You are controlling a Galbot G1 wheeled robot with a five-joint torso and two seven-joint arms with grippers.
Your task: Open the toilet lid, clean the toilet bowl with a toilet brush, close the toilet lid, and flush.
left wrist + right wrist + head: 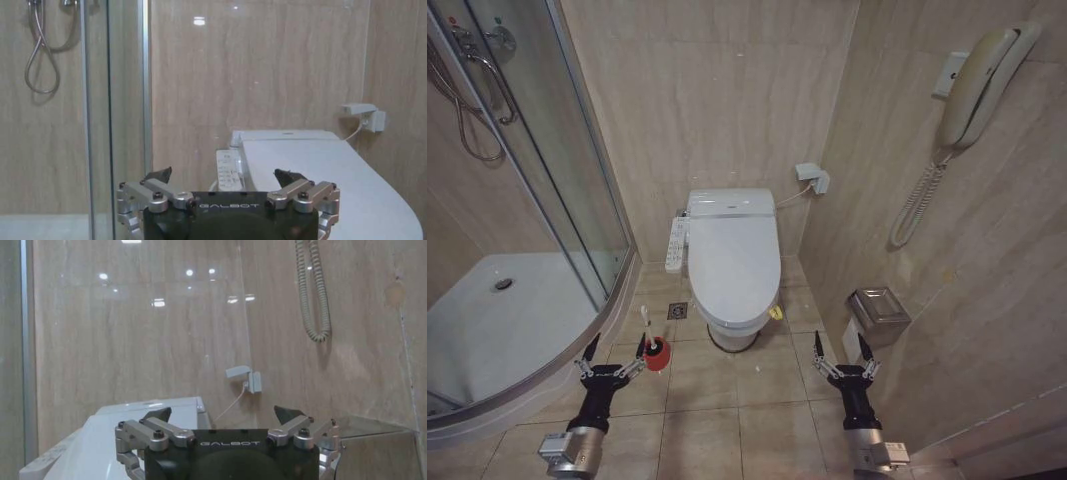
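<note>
The white toilet lid (735, 262) lies shut over the toilet bowl (730, 333) against the back wall; the lid (333, 180) also fills the left wrist view's lower part and shows pale in the right wrist view (107, 440). The toilet brush (644, 322) stands in its small red holder (657, 355) on the floor left of the bowl. My left gripper (615, 345) hangs open just left of that holder, fingers wide (223, 176). My right gripper (845, 345) is open too, right of the bowl near the wall (223, 415).
A long white button panel (674, 245) runs along the toilet's left side. The glass shower enclosure (547, 180) and white tray (497, 320) fill the left. A steel bin (877, 315), wall phone (982, 85) and socket (812, 178) line the right wall. A floor drain (677, 311) sits beside the bowl.
</note>
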